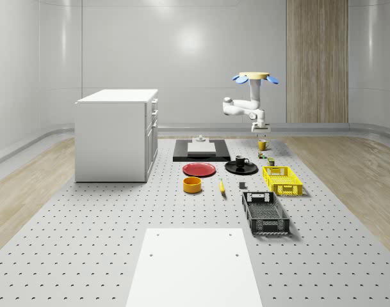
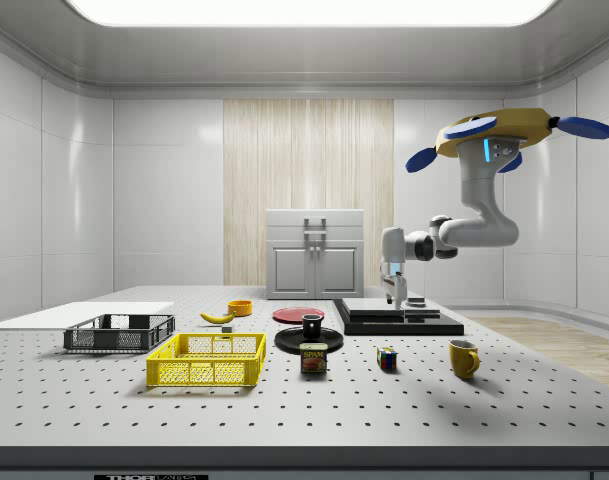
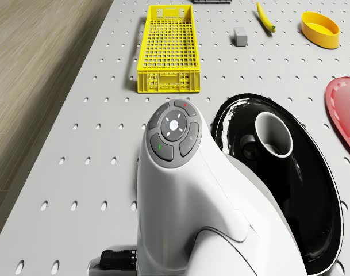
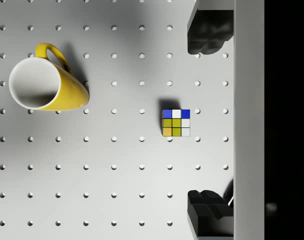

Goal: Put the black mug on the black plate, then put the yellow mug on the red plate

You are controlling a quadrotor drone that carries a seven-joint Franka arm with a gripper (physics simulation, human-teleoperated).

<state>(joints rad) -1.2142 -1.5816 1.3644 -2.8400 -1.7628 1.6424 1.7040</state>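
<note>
Room: pale panelled walls, one wooden wall panel, a white cabinet [image 1: 116,134] at the whole-scene view's left.

Surface: grey perforated table [image 1: 86,243], open space between items.

Robot: the drone [image 2: 504,135] hovers above the far end of the table, arm folded down in front of it.

Black plate [image 1: 241,167] already carries the black mug [image 1: 241,161], upright, so I judge step one done. Red plate [image 1: 199,169] lies bare just beside the black plate, toward the whole-scene view's left.

Yellow mug [image 4: 46,85] stands upright on the table, mouth up, handle pointing toward the top of the wrist view. A small colour cube [image 4: 175,123] sits between mug and gripper line.

Gripper [image 4: 207,125] hangs above the table, fingers spread wide, holding nothing.

Key relation: the mug is off to one side of the gripper, not under it (cube is closer to the fingers than the mug is). The next move likely needs a sideways shift over the mug before descending.
</note>
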